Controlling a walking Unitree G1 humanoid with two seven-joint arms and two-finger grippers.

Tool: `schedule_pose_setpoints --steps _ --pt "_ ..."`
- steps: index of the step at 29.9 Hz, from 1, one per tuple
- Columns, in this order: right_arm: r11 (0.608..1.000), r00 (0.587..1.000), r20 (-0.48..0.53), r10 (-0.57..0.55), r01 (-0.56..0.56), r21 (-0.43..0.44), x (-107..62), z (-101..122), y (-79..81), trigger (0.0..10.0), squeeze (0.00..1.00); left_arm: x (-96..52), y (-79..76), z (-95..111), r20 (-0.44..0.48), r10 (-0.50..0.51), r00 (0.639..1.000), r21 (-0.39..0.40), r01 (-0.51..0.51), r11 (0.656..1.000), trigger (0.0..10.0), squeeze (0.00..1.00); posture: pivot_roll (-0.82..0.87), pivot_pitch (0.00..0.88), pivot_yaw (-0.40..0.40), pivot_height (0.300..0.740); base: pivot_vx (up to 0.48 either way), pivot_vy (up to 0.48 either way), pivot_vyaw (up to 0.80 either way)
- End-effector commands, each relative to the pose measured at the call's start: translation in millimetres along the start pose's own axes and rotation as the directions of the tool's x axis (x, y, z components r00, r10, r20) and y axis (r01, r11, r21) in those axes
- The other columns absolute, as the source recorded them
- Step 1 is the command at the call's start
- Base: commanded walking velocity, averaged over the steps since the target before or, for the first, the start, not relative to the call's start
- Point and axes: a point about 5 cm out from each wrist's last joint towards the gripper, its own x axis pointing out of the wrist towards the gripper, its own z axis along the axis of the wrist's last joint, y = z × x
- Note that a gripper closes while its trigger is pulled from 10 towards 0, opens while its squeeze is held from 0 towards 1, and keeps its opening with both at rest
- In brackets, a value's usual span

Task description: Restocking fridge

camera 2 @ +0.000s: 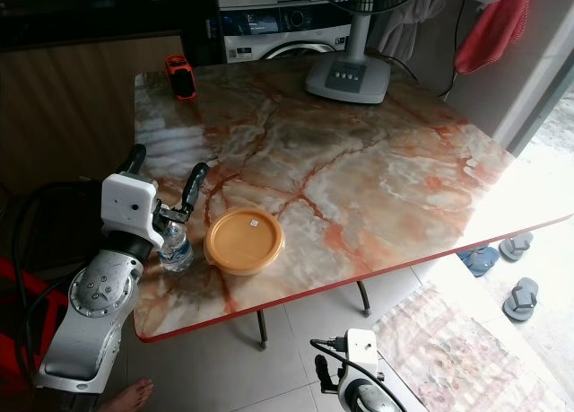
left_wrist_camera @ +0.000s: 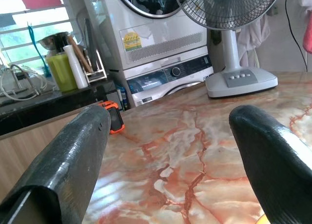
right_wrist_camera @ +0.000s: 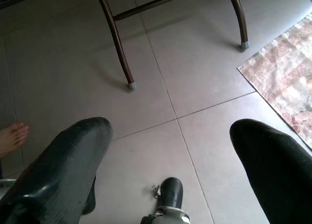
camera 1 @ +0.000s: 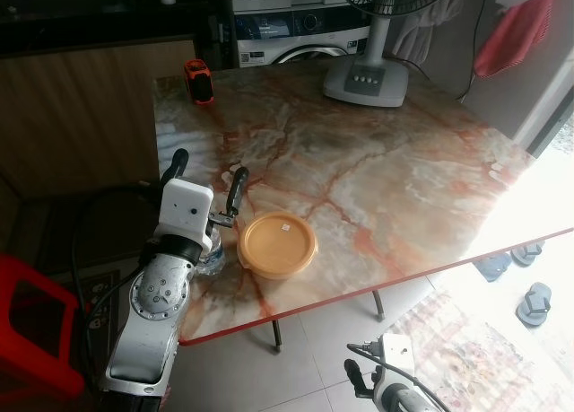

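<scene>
My left tool (camera 2: 166, 186) hangs spread wide above the bottle (camera 2: 174, 247), which stands at the table (camera 2: 377, 179) edge beside the tub (camera 2: 243, 240). If I close off-centre, I could tip it to the floor. The right tool (right_wrist_camera: 168, 151) hangs wide, idle.

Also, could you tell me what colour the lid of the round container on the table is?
The lid is pale orange, clearest in the right eye view.

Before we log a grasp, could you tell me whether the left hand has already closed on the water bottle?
No: the left hand stands open above the water bottle, its fingers spread apart.
</scene>
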Motion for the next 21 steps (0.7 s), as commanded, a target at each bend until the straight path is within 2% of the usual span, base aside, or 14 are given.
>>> schedule_pose_setpoints --steps 1,9,10,11,13,21 --pt "1.0 1.0 0.009 0.002 -0.002 -0.009 0.7 3 1.0 10.0 0.0 1.6 -1.5 5 0.013 -0.014 1.0 0.009 0.014 1.0 10.0 0.0 0.14 0.042 -0.052 0.74 0.0 0.0 0.0" --pt "1.0 1.0 0.009 0.002 -0.002 -0.009 0.7 3 1.0 10.0 0.0 1.6 -1.5 5 0.013 -0.014 1.0 0.009 0.014 1.0 10.0 0.0 0.14 0.042 -0.052 0.74 0.0 0.0 0.0" --pt "1.0 1.0 0.003 0.002 -0.002 -0.01 0.8 2 1.1 10.0 0.0 1.8 -1.5 5 0.013 -0.014 1.0 0.009 0.014 1.0 10.0 0.0 0.0 0.0 0.0 0.74 0.0 0.0 0.0" --pt "1.0 1.0 0.003 -0.007 0.007 -0.02 0.0 3 -3.5 10.0 0.0 1.4 -4.8 7 0.025 -0.027 0.999 0.0 0.027 1.0 10.0 0.0 0.14 0.013 -0.046 0.74 0.0 0.0 0.0" --pt "0.999 1.0 0.003 -0.021 0.021 -0.036 -1.1 4 -10.1 10.0 0.0 0.9 -9.0 10 0.042 -0.045 0.998 -0.012 0.046 0.999 10.0 0.0 0.15 0.018 -0.048 0.74 0.0 0.0 0.0" --pt "0.999 1.0 0.002 -0.016 0.016 -0.033 -0.8 3 -7.9 10.0 0.0 0.6 -9.2 10 0.042 -0.046 0.998 -0.016 0.046 0.999 10.0 0.0 0.15 0.024 -0.046 0.74 0.0 0.0 0.0"
